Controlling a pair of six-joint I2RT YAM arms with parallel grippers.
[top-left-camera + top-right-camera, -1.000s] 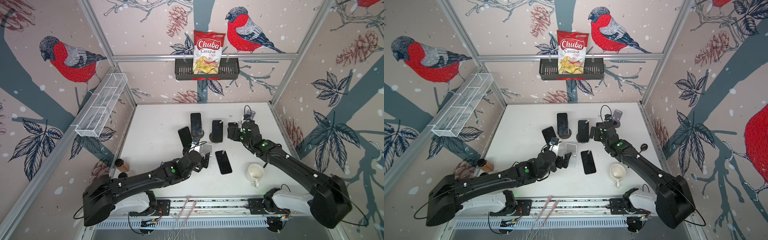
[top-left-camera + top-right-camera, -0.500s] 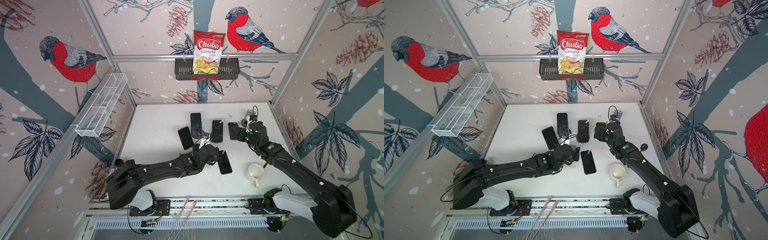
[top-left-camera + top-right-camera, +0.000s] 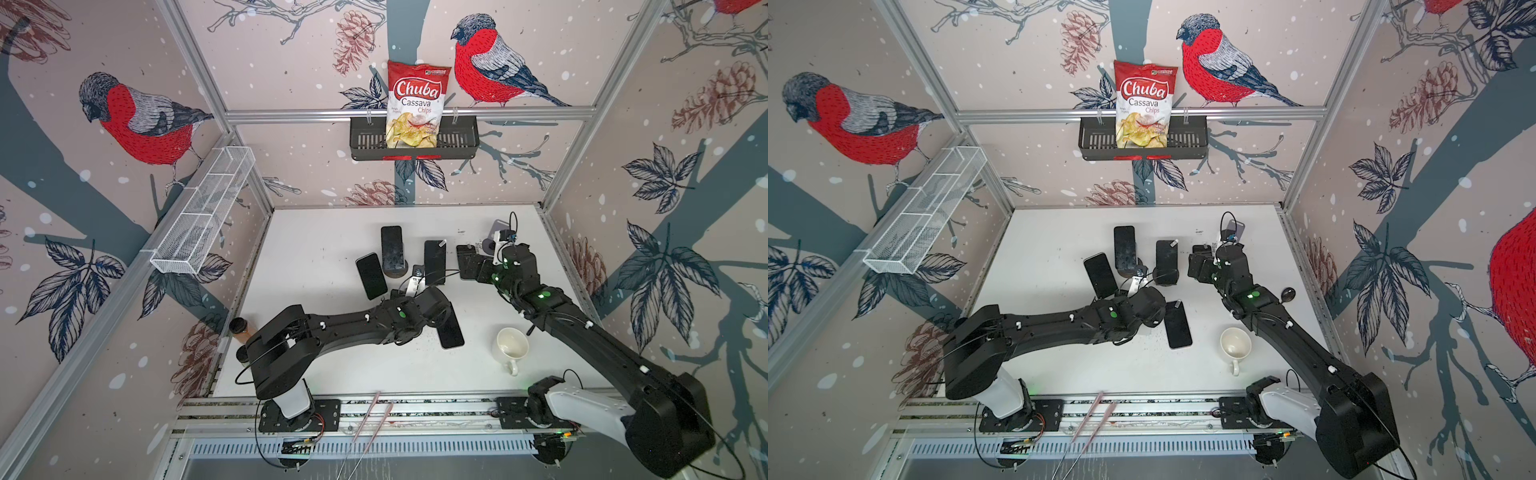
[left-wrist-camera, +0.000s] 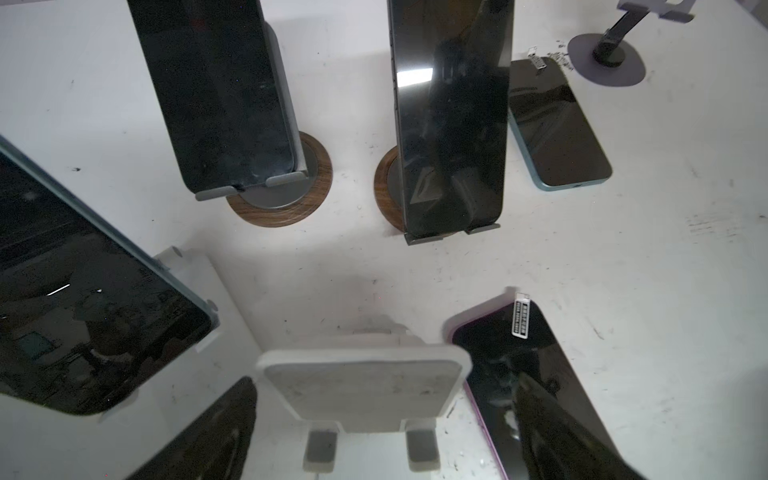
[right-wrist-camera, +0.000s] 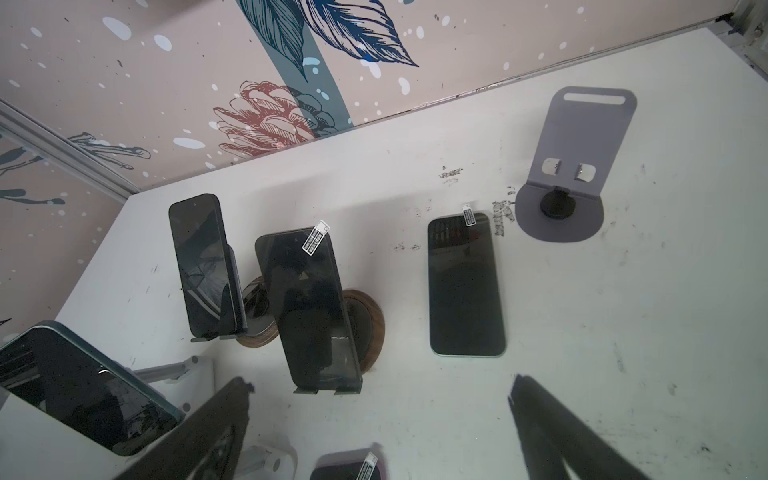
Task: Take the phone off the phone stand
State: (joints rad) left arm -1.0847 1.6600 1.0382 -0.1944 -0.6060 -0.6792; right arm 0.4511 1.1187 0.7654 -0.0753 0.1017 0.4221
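The big white desk (image 3: 324, 249) has two black arms reaching over it, and phones are all around. Three phones lean on stands in the middle of the desk: the left phone (image 3: 371, 276) tilts on a white stand, the middle phone (image 3: 392, 249) sits on a round wood-base stand, and the right phone (image 3: 434, 262) sits on another one just beside it. Those are the ones I think need to come off. Two more lie flat on the desk: a purple phone (image 3: 451, 332) next to the left arm and a teal phone (image 5: 465, 286) near the right arm. The empty white stand (image 4: 365, 390) has nothing on it, and a grey stand (image 5: 582, 141) at the back is bare too. The left gripper (image 4: 386, 378) hangs over the empty white stand with its jaws wide apart and nothing in them. The right gripper (image 5: 380, 379) is wide too and holds nothing. A phone like these looks flat, hard and not heavy. The glass front looks shiny and slippery, and I guess it could crack if it fell. I would take it by its two long thin sides, up high where the stand's back does not get in the way. Then it has to go up first, because little lips (image 4: 482, 228) at the bottom of the stand hold it in. The stands look light, so a hard pull could tip one over. A small sticker tab (image 5: 316, 237) pokes out on the right phone's top; do not pinch that.
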